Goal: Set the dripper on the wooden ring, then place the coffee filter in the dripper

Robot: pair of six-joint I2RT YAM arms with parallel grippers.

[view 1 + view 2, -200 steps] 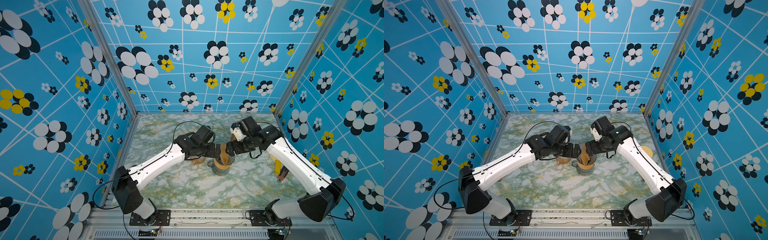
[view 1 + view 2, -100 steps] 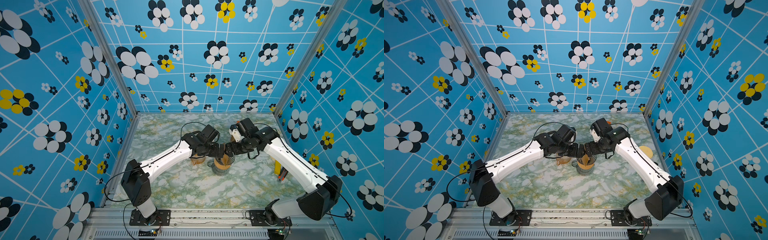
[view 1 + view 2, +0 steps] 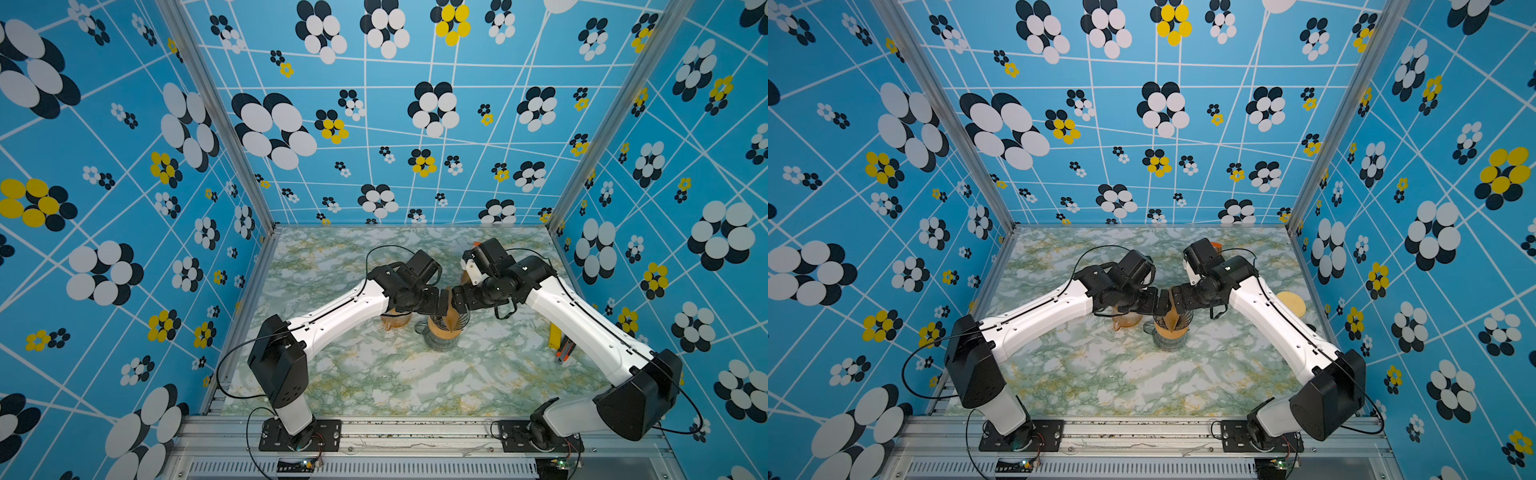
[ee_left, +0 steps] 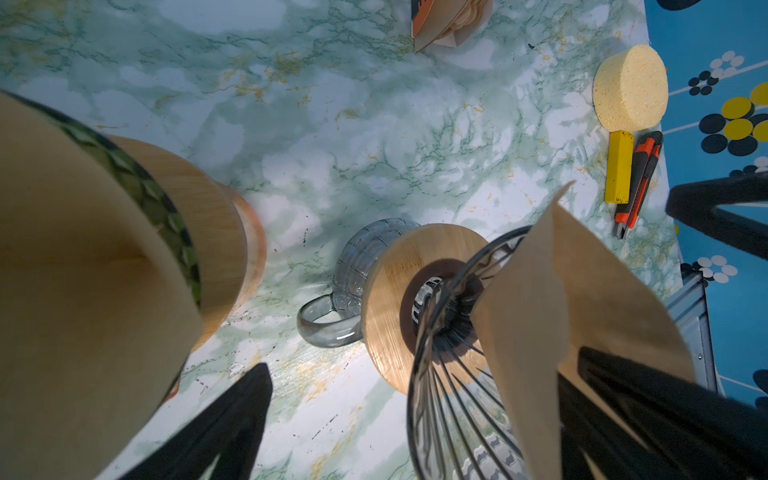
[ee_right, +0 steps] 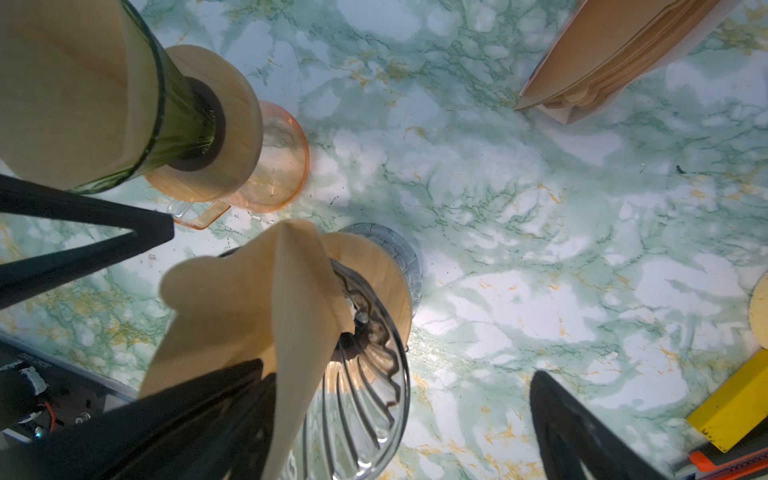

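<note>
Filter point(image 5: 249, 299) stands in the wire dripper point(image 5: 374, 395), half-folded and sticking well above the rim. Left gripper point(image 3: 439, 301) and right gripper point(image 3: 459, 297) flank it, jaws spread wide, pinching nothing. Remaining, I'd say: open it out, seat it.

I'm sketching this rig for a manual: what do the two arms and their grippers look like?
Both the left arm and right arm have smooth white link shells, boxy black joint housings and thin black cables looping outside. The left gripper and right gripper are black with tapered fingers. No markings are readable.
</note>
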